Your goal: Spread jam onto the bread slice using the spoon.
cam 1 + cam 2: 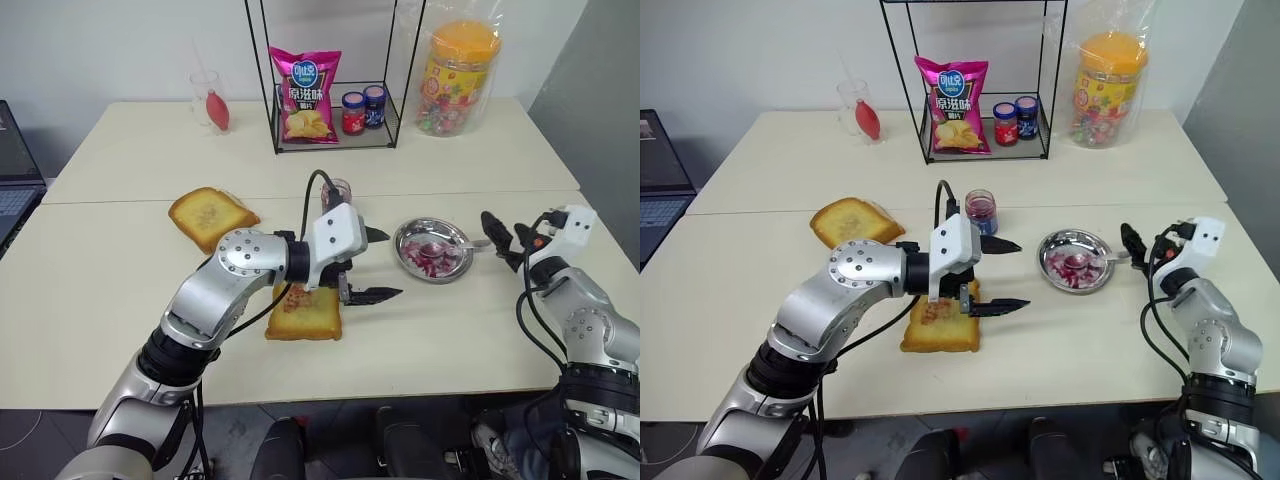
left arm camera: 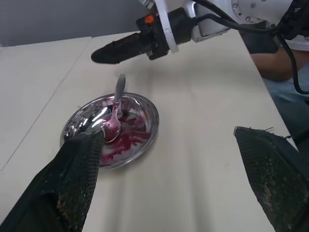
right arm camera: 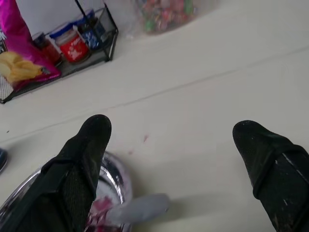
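Now we keep our left tool (image 1: 992, 276) spread wide over the bread slice (image 1: 940, 327), which lies on the bench (image 1: 740, 300) with a jam smear on its face. The spoon (image 2: 116, 112) rests in the jam-streaked steel dish (image 1: 433, 249), with a few small jam spots on the table outside it. Our right tool (image 1: 503, 240) stands open just beside its handle. The jam (image 1: 981, 209) jar waits behind the left tool.

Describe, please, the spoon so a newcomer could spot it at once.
Find the round steel dish on the near table, right of the jam-smeared bread. The spoon lies in it, handle over the rim, its bowl coated in purple jam.
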